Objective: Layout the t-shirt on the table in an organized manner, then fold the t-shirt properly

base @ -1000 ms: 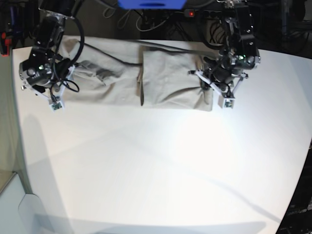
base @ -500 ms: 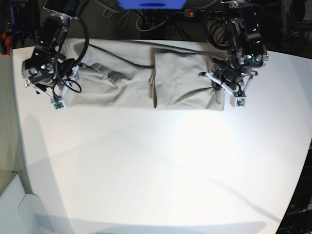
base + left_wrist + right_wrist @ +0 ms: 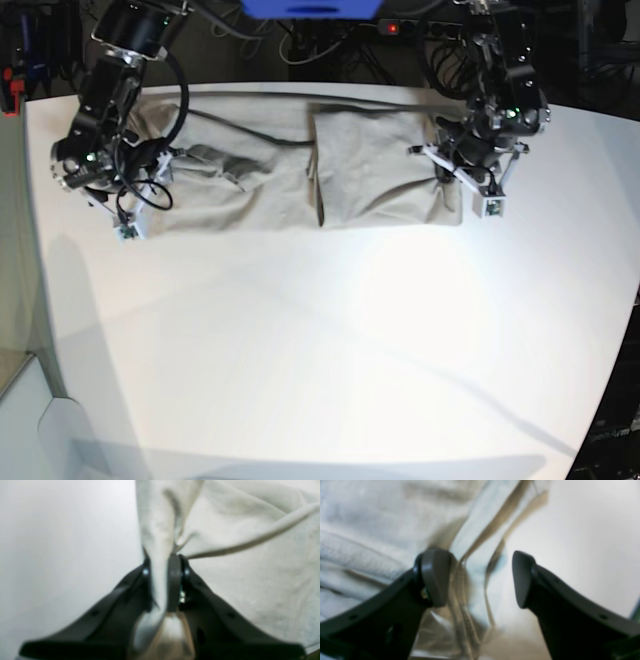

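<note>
Table: we see a wide white table (image 3: pixel 330 340), mostly bare.
On it: we find the t-shirt (image 3: pixel 290 175) stretched along the far edge, partly folded.

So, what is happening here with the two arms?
A two-armed robot is working on a t-shirt stretched along the far side of the table. The left hand is shut on a pinch of cloth at one end. The right hand is open over the other end, holding nothing.

The t-shirt (image 3: pixel 300 175) lies along the table's (image 3: pixel 330 340) far edge.
</note>
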